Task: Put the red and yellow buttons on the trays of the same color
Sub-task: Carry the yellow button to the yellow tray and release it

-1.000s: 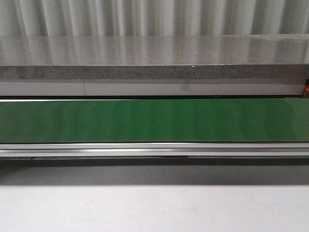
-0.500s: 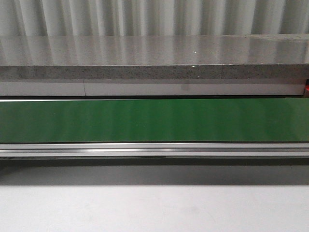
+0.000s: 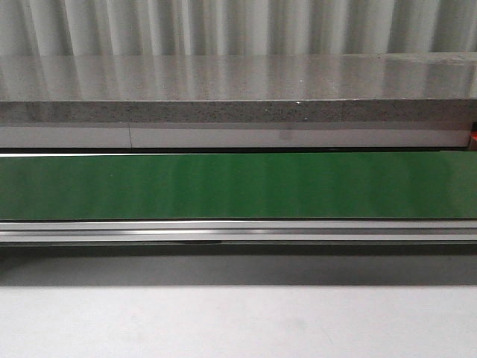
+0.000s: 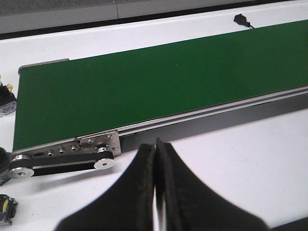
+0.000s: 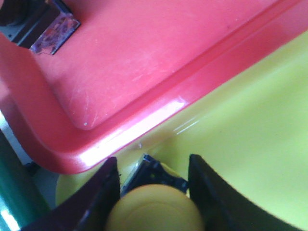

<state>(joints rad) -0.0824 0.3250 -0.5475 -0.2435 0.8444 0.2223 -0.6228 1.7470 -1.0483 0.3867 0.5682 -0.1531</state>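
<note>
Corrugated grey wall at the back, speckled stone ledge, then the green belt running across the white table; no arms or buttons show in the front view. Left gripper hovers over the table near the belt's roller end, jaws pressed together w/ nothing btwn them. Right gripper is over the yellow tray, just beside the rim of the red tray, fingers either side of the yellow button; they look clamped on its dark base, tho actual contact is hard to confirm. Another dark object sits in the red tray's corner, too cropped to ID. Judging by looks, the button is a rigid plastic switch, light, not fragile; the domed cap is smooth and prob slippery, so hold the squarer black body under it.
</note>
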